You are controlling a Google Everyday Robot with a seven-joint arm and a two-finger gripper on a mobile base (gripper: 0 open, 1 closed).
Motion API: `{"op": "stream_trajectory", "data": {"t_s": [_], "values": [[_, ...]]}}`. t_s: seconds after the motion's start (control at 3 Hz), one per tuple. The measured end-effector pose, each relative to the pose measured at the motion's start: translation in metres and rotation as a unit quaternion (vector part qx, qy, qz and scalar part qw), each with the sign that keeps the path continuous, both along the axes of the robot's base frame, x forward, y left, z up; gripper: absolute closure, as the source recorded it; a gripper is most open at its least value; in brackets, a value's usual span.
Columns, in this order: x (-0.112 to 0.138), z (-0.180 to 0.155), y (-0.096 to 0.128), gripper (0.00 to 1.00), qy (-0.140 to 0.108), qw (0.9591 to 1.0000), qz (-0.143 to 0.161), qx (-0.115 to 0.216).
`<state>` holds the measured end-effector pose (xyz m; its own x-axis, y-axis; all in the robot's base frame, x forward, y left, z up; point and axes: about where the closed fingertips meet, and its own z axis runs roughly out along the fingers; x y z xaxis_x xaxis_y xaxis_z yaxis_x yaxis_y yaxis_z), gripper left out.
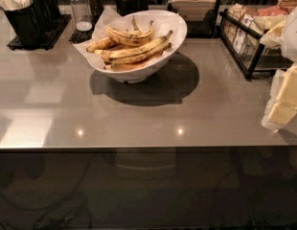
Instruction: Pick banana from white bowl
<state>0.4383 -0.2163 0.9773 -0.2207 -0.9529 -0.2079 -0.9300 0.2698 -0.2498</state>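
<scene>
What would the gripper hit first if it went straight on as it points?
Probably the grey countertop below it: the gripper sits at the right edge, seemingly angled down-left, far from the white bowl; depth unclear.

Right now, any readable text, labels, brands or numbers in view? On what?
None legible.
Packets in the wire rack: print too blurred to read.
Shakers, white bowl, banana: no markings seen.
Tool, at the right edge of the view: no label seen.
</scene>
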Motion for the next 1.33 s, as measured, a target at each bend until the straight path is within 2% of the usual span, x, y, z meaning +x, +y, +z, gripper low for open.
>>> {"op": "stream_trajectory", "data": {"t_s": [0.33, 0.67, 1.0, 1.33], "values": [[0.002, 0.001, 0.001, 0.00, -0.002, 1.0000, 0.001, 0.001], [0.034, -0.001, 0.022, 0.00, 0.000, 0.9991, 0.029, 0.031], [0.034, -0.001, 0.022, 0.00, 0.000, 0.9991, 0.029, 0.031], [0.056, 0.004, 0.043, 0.00, -0.017, 0.9974, 0.058, 0.040]]}}
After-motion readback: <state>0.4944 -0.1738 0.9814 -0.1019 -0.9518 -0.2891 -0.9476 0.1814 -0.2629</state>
